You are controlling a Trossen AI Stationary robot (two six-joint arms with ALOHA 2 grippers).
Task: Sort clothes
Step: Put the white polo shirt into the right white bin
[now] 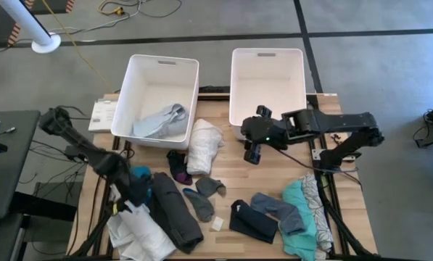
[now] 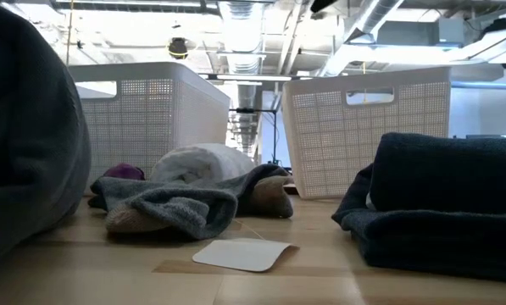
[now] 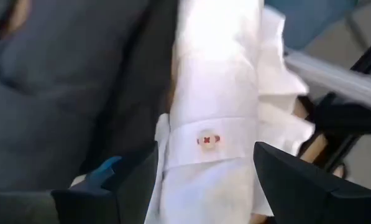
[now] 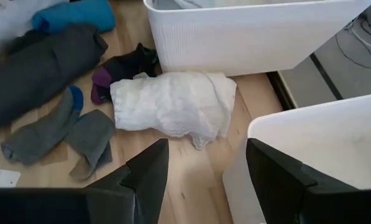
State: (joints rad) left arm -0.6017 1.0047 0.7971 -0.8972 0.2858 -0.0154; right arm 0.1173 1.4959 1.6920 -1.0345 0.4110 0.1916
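Observation:
A white shirt (image 1: 138,233) lies crumpled at the table's near left corner. My left gripper (image 1: 129,199) hangs open just over it, one finger on each side of a buttoned cuff (image 3: 207,140). A dark grey garment (image 1: 176,210) lies beside the shirt. A white textured garment (image 4: 173,102), grey socks (image 1: 201,199) and a black-and-purple sock (image 1: 178,168) lie mid-table. Navy (image 1: 252,221), grey-blue, teal (image 1: 299,217) and patterned clothes lie near right. My right gripper (image 1: 252,152) hovers open before the right bin (image 1: 267,52).
The left bin (image 1: 133,87) at the far side holds a light grey garment (image 1: 160,122). A small white card (image 1: 217,224) lies near the front edge. A white booklet (image 1: 102,114) sits left of the left bin. A teal roll (image 1: 140,174) is by my left arm.

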